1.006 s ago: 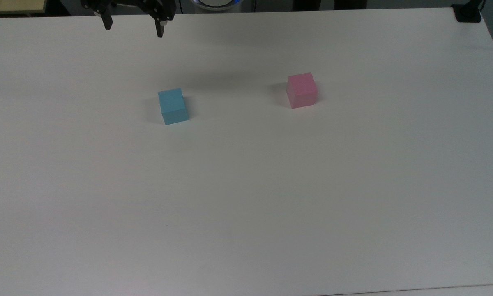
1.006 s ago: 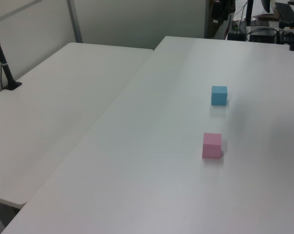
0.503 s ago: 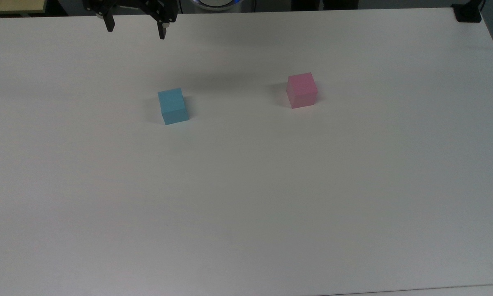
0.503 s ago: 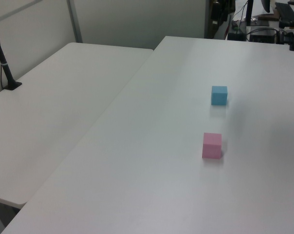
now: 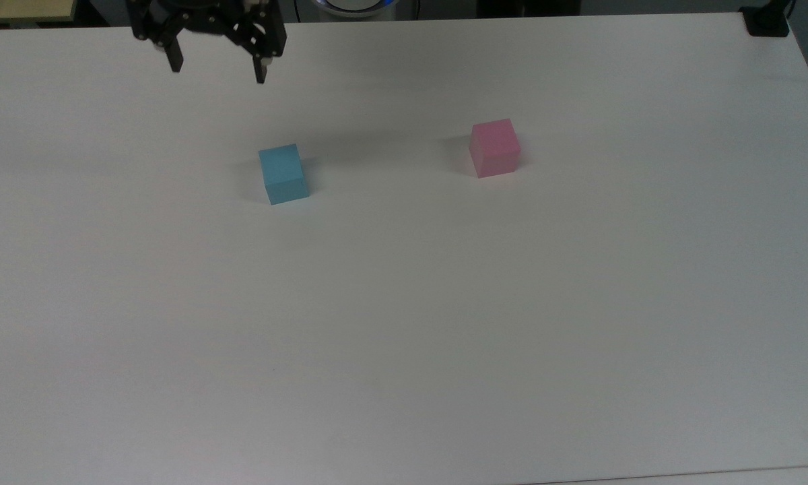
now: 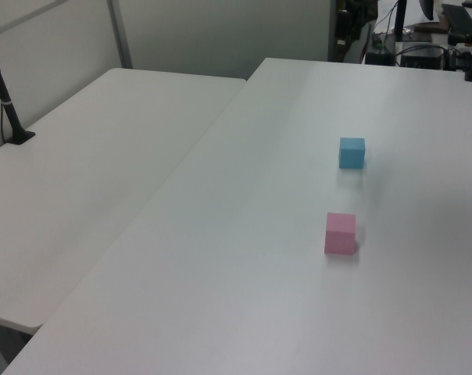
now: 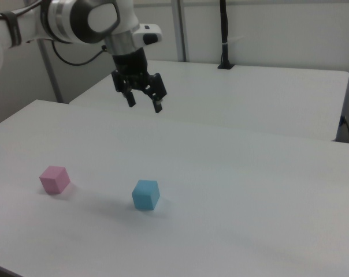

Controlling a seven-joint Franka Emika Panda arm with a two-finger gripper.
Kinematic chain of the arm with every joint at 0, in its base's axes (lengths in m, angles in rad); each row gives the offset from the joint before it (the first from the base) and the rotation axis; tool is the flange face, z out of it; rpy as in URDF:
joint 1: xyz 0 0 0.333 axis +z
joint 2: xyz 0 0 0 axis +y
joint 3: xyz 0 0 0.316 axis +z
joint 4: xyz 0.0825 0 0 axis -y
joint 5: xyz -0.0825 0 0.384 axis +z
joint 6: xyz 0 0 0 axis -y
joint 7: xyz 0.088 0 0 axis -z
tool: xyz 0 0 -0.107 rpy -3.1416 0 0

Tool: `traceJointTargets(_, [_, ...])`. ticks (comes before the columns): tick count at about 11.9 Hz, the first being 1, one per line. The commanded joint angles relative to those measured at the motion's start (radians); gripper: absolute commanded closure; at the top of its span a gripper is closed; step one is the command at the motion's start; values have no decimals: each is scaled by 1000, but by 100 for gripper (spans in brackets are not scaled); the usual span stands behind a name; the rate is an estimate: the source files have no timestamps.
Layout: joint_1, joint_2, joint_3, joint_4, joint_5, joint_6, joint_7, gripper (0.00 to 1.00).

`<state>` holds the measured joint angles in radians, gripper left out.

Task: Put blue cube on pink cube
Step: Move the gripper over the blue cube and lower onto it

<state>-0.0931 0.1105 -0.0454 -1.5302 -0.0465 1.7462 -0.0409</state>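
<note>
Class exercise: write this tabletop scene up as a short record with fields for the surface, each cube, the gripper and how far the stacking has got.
surface: white table
blue cube: flat on the table, at the pink cube's left in the top view
pink cube: flat on the table, apart from the blue cube, nothing on it
gripper: open, holding nothing, raised above the table
stacking: not yet done

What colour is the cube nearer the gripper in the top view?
Light blue, plain and matte: the blue cube. It shows best in the top view, below the open gripper.
</note>
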Motion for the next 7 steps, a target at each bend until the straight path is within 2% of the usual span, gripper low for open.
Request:
traceJointTargets(1, [-37,34,-10,1,2,84,-30,0])
traceJointTargets(5, [-31,67,-8,-31,-3,105,-48,0])
traceJointTargets(7, [22,74,-7,-114,-3,83,-175,0])
